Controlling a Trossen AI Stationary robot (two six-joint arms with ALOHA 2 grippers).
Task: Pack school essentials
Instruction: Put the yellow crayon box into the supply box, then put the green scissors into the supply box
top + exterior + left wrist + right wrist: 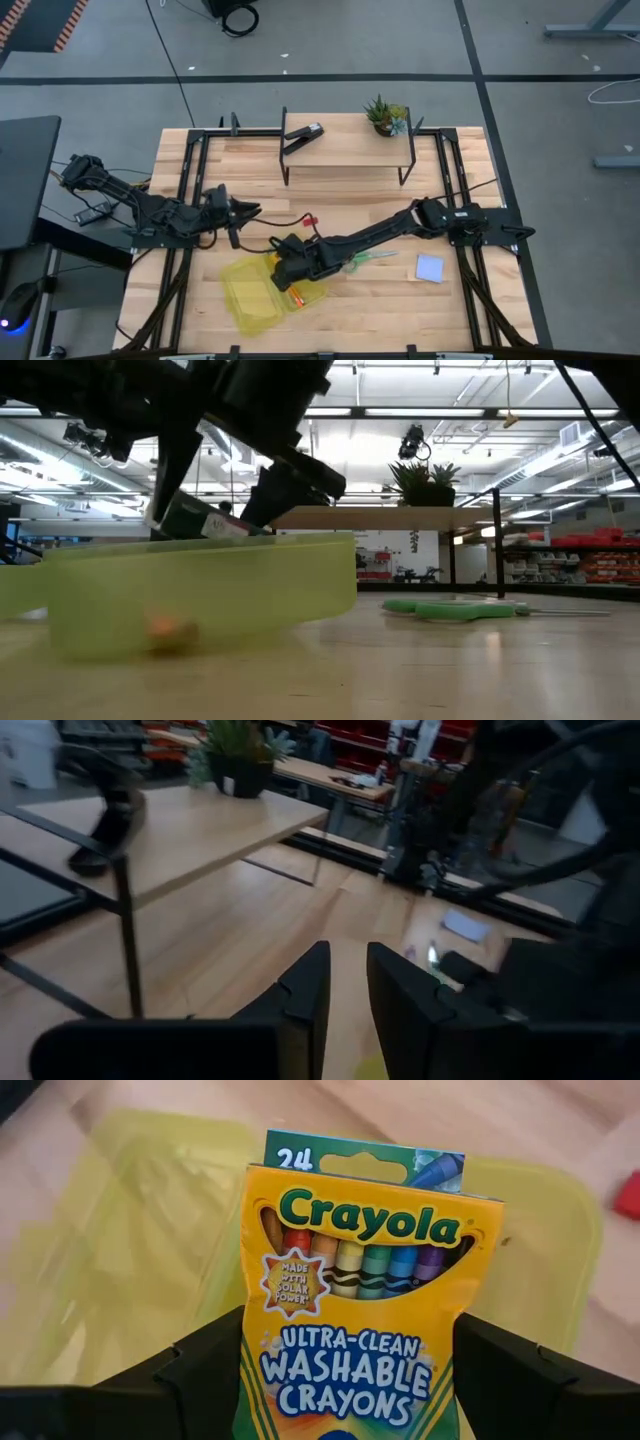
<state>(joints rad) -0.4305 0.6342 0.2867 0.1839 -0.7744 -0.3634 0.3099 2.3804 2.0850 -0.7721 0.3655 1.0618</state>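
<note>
My right gripper (288,262) reaches across the table and is shut on a yellow-and-green crayon box (355,1280), which is over a translucent yellow-green bin (258,292). An orange pencil (295,297) lies inside the bin. Green-handled scissors (366,258) lie flat on the table to the right of the gripper, and a pale blue notepad (429,268) lies farther right. A small red eraser (308,220) rests on the table behind the bin. My left gripper (240,212) waits left of the eraser with its fingers nearly together, holding nothing. I cannot make out the purple pen. My right gripper pinches the crayon box between its two fingers (210,1365), one on each narrow side of the box's lower half (255,1380). The box's lid end (360,1155) points away from the wrist. The box is lifted clear and tilted above the bin (200,590).
A raised wooden shelf (350,150) stands at the far side of the table. It carries a black stapler (303,135) and a small potted plant (385,116). Black frame rails (185,200) run along both table sides. There is bare wood near the front right corner.
</note>
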